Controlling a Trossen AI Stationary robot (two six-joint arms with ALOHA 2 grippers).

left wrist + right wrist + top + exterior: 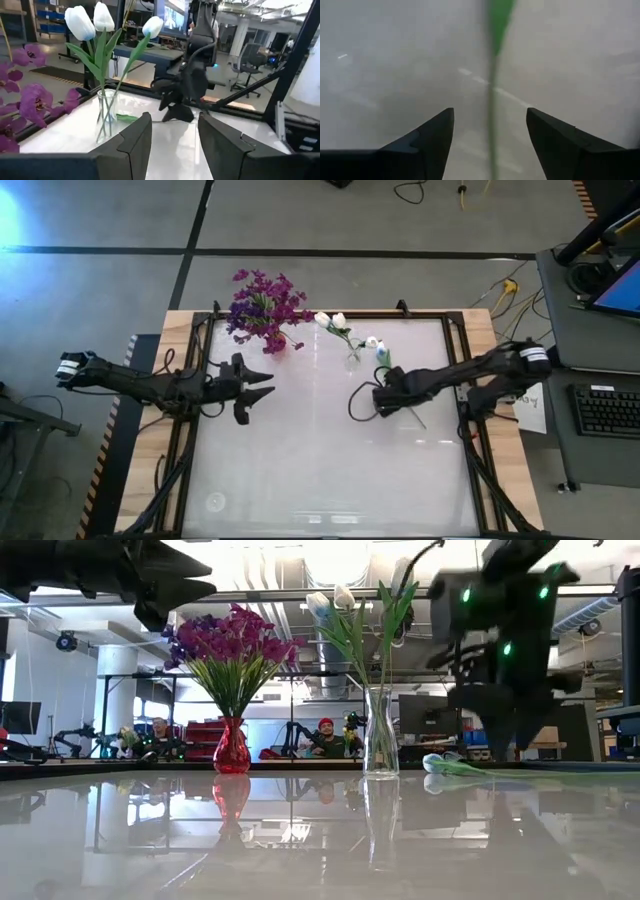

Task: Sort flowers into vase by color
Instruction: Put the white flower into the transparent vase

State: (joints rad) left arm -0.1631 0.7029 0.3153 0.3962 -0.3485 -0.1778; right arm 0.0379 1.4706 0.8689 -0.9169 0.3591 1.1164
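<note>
Item: white flower stem (492, 115), lying flat on the table (300, 470), bud (383, 356) at 12 o'clock from the right gripper (381, 402).

Right fingers: spread, straddling the stalk, not gripping it.

Handling: lower squarely, pinch mid-stalk.

Left gripper (172, 145): fingers part-spread, empty, waiting at table's 9 o'clock edge.

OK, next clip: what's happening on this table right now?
Two robot arms are sorting fake flowers by colour. The red vase holds the purple flowers; the clear vase holds white tulips. One more white tulip lies on the table beside the clear vase. The right pincer hangs over its green stem with fingers open on either side, not gripping. The left pincer waits part open above the table, empty.
</note>
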